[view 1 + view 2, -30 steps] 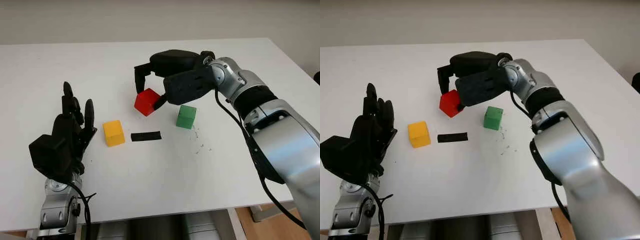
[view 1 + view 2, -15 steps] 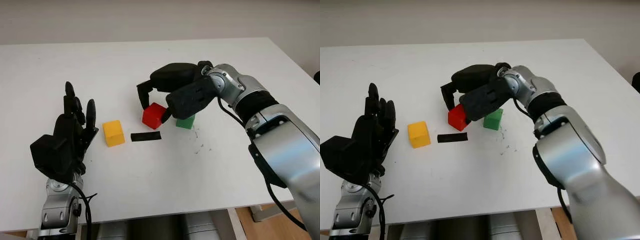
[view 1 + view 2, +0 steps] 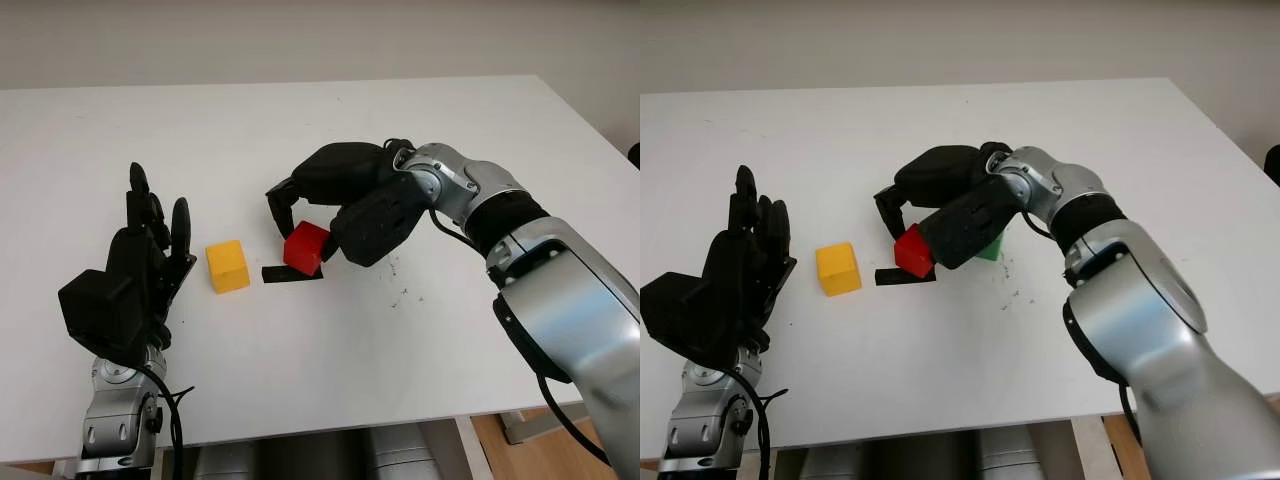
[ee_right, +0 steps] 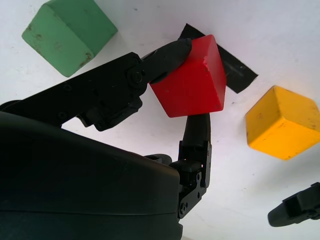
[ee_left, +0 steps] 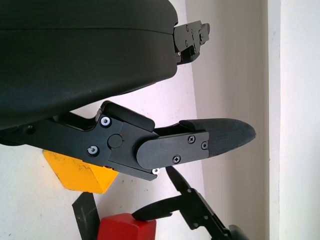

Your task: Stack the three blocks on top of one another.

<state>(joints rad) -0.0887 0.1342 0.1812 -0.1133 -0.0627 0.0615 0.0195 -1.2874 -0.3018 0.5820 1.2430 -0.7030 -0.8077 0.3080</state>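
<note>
right hand (image 3: 300, 225) gripping red block (image 3: 305, 247); left hand (image 3: 130, 275) open

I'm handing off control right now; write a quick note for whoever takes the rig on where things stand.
Right hand: shut on the red block, held tilted over the black tape strip at mid-table.
Left hand: open, parked at the near left, holding nothing.
Yellow block: on the table left of the tape, by itself.
Green block: on the table, just right of the red one, behind the right hand.
Done: red picked up. Left: nothing stacked yet; all three still to stack.
</note>
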